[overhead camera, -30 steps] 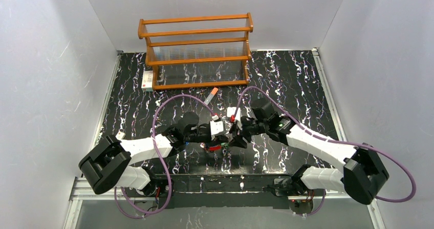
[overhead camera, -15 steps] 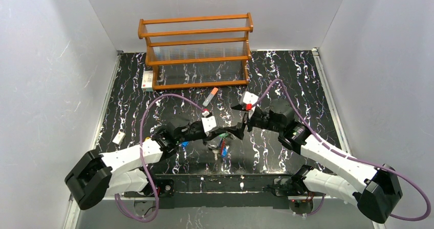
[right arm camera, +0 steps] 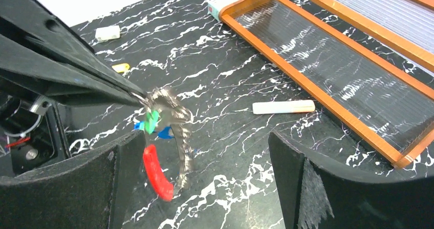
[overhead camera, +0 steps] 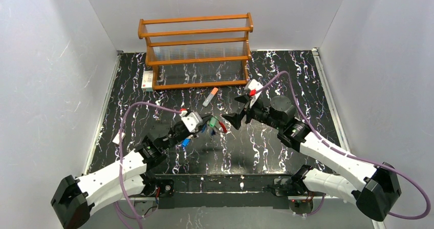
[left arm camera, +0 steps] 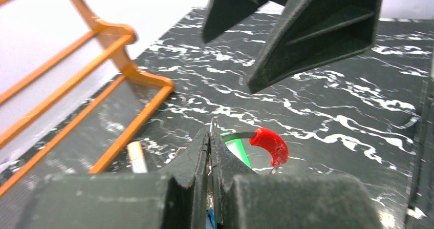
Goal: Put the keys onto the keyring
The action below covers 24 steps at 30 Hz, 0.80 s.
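Up on the overhead cam, left gripper (overhead camera: 207,124) is clamped on the thin whitish-silver keyring with one thick red section (overhead camera: 223,128). As far as I can tell it's holding it up off the black marbled table (overhead camera: 317,85), roughly dead centre. Small metal keys with green and blue plastic heads (overhead camera: 211,122) are bunched at its tip. Right gripper (overhead camera: 236,110) sits at 2 o'clock from the ring, jaws spread wide, nothing in them. Orange wooden rack (overhead camera: 197,49) is at 12 o'clock, with a grey stick with an orange cap (overhead camera: 210,97) lying flat in front of it. Small white rectangular tag (overhead camera: 119,137) is over at 9 o'clock.

Left wrist cam: my fingers (left arm camera: 197,162) are pressed together on the ring's thin wire. The red section pokes out at 3 o'clock, with a green head beside it. The other arm's black fingers hang at 12 to 1 o'clock, clear of the ring.

Right wrist cam: both fingers (right arm camera: 77,188) are wide apart, and the ring dangles between them, nearer the 9 o'clock one. Red section is at the loop's 6 o'clock. A yellow-headed key (right arm camera: 121,67) lies on the table at 10 o'clock.
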Motion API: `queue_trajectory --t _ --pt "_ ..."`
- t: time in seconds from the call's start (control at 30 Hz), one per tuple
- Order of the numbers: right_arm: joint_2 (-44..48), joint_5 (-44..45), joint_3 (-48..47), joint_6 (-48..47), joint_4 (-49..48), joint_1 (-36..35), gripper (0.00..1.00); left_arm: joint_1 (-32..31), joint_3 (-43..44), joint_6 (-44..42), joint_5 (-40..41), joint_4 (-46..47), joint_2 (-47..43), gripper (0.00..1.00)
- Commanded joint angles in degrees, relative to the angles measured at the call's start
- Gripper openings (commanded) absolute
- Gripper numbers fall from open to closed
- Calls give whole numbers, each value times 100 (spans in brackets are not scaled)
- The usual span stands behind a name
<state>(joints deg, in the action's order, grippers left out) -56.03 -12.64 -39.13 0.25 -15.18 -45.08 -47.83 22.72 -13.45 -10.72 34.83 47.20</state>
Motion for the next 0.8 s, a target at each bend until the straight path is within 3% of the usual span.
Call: queue_trajectory --t 0.0,0.43,0.6,0.77 --pt "-193 458 -414 537 -142 8 99 4 -23 -238 1172 -78 -739 0" --pt "-1678 325 -1421 1010 952 8 99 9 830 -1170 2862 -3150 -2353 0" --pt "-2342 -284 -1634 1064 878 10 99 4 1037 -1187 3370 -4194 -2949 0" --pt "-3217 -1204 -1988 1196 951 0 82 10 1161 -1164 3719 -4873 -3472 0"
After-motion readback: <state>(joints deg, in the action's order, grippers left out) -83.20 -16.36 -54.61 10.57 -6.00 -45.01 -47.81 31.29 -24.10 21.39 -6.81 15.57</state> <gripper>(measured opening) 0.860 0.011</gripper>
